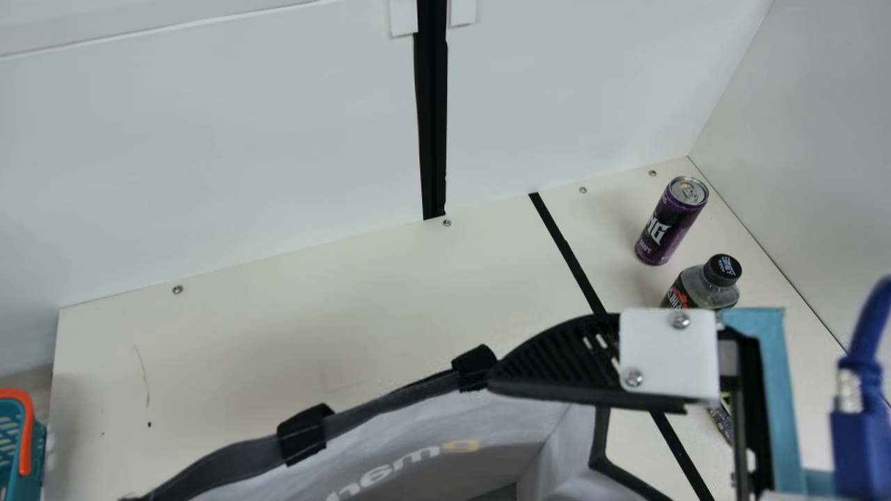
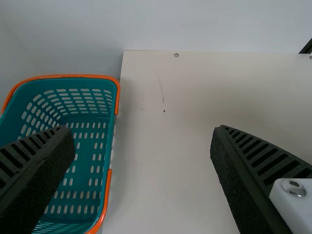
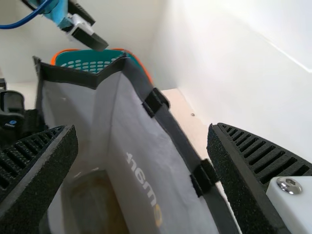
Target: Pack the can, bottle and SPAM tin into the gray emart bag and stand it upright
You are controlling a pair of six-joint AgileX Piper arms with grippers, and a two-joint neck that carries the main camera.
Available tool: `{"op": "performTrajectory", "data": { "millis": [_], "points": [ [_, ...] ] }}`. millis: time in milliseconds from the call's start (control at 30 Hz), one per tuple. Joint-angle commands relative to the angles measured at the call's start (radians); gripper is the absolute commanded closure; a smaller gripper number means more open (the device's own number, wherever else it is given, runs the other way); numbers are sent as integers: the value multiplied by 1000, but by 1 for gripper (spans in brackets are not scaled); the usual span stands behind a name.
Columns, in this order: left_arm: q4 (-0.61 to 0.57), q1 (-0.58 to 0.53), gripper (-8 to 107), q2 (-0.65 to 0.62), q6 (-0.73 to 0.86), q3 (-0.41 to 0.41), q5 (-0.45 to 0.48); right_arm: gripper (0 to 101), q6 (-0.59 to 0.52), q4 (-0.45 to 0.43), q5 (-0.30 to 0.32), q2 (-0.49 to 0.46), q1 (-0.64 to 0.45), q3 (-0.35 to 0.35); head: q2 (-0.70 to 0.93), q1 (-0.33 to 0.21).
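Part of a teal plastic basket with orange handles (image 1: 10, 480), left of the gray fabric emart bag (image 1: 487, 417), is running off the main view, and the bag's lower body is being cut off too. Right of the bag, the black right gripper (image 1: 557, 365) is hiding the base of a dark, black-capped bottle (image 1: 696, 285) and covering most of a dark thing with yellow markings (image 1: 724, 421); whether that is the SPAM tin, I cannot tell.

Left of the bag, the black left gripper (image 2: 144, 131) is hanging with fingers spread. At the bag's rim, the right gripper is also holding its fingers wide apart. A black strip (image 1: 567, 250) is running between bag and can.

The bag's mouth is facing up. Right of it, the purple metal can (image 1: 669, 223) and bottle are standing upright, long axes vertical.
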Motion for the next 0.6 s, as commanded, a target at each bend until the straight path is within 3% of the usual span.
{"op": "performTrajectory", "data": {
  "millis": [0, 567],
  "points": [
    [0, 0, 9, 0, 0, 0, 0, 6, 2, -10, 0, 3, -9, -10, -1, -23],
    [0, 0, 9, 0, 0, 0, 0, 6, 12, -47, 0, 47, -182, -107, -1, -23]
  ]
}}
